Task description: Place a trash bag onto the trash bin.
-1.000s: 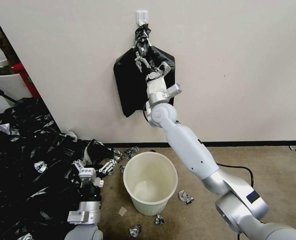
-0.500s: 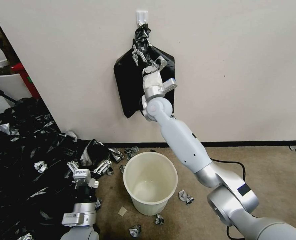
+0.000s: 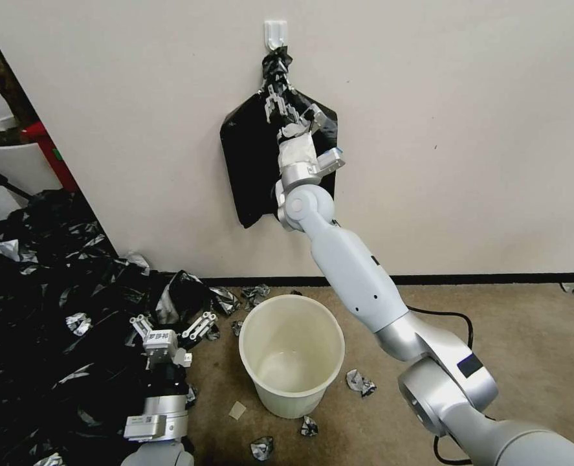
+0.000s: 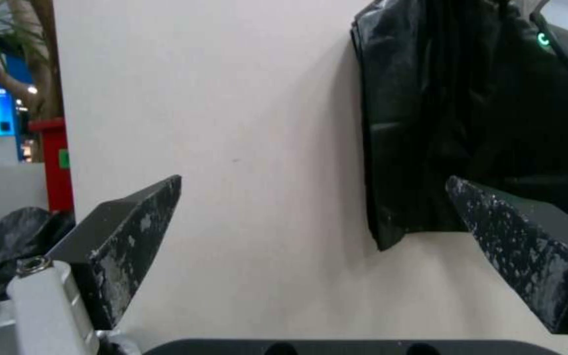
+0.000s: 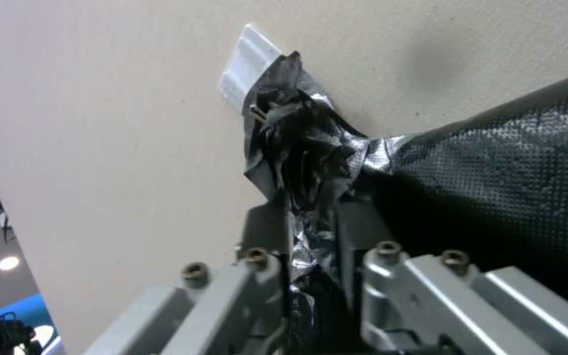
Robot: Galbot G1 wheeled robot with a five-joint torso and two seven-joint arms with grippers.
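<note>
Right gripper (image 3: 277,98) moved up, now pinching the bag stack's (image 3: 251,162) crinkly neck under the wall hook (image 3: 275,32). Left gripper (image 3: 173,321) spread wide over the pile of black bags; cream trash bin (image 3: 292,353) bare.

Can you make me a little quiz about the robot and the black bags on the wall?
1. True or false: the trash bin already has a bag fitted over its rim.
2. Where is the right gripper? A) inside the bin B) at the gathered neck of the bag stack hanging from the wall hook C) on the floor
3. Are the left gripper's jaws open or shut?

Key: 1 false. 2 B, its jaws pinch the crinkled black plastic. 3 open, holding nothing, low beside the bin.
</note>
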